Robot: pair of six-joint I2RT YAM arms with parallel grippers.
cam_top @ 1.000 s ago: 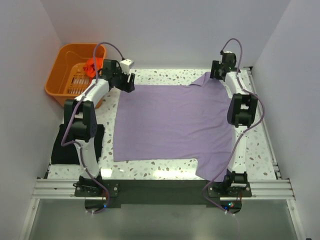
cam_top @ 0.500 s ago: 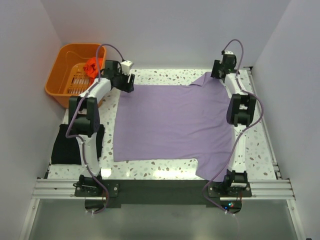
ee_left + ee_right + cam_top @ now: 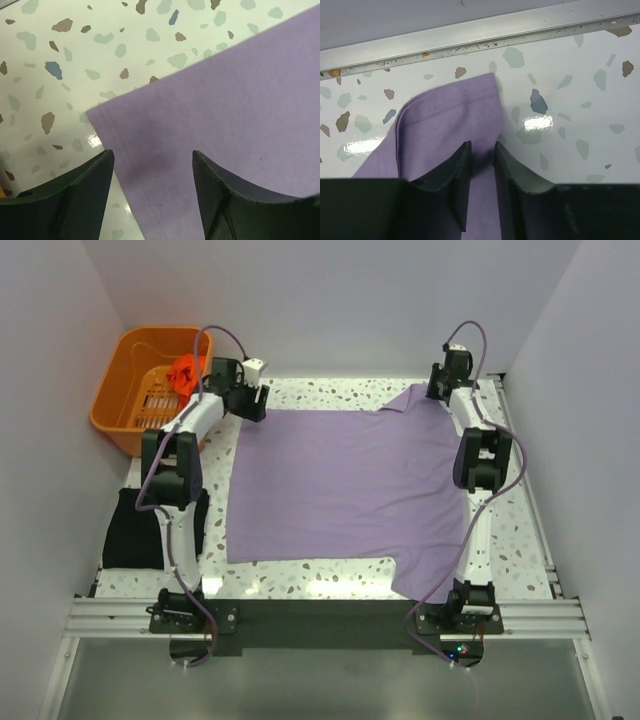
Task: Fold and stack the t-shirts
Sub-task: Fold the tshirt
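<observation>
- White walls box in a pale, speckled terrazzo desk [image 3: 330,390], both arms reaching out to its far edge.
- Spread flat across the middle is the lilac-purple soft-cloth t-shirt [image 3: 345,485]. Its straight hem is at 9 o'clock and its sleeves are at 1 and 5, so its long axis runs 9 to 3.
- The left pincer [image 3: 152,160] hangs over the hem corner at 11 o'clock with its jaws wide apart. The wrist view puts the stitched corner ahead and to the left of the gap, bare desk to one side, and nothing is gripped.
- The right pincer [image 3: 482,150] is over at 1 o'clock on the far sleeve. Its jaws stand close together with a raised ridge of lilac cloth between them, so I read that as a grip still closing on the sleeve.
- Here is the relation that matters: the shirt's far edge runs straight between the two pincers, and the whole body of the shirt lies toward 6 o'clock from both.
- My read is that the left side has yet to close on its corner. After that, both ends could be drawn toward 6 to fold the shirt along its length.
- Each arm is nearest its own end, so no crossing should be needed.
- A black cloth t-shirt [image 3: 125,530] lies folded at 8 o'clock beside the left arm.
- An orange-red cloth t-shirt [image 3: 183,373] sits crumpled in the rigid orange slotted plastic basket [image 3: 120,390] at 10 o'clock.
- One watch point: a thin corner can slip out if only the hem stitching is caught.
</observation>
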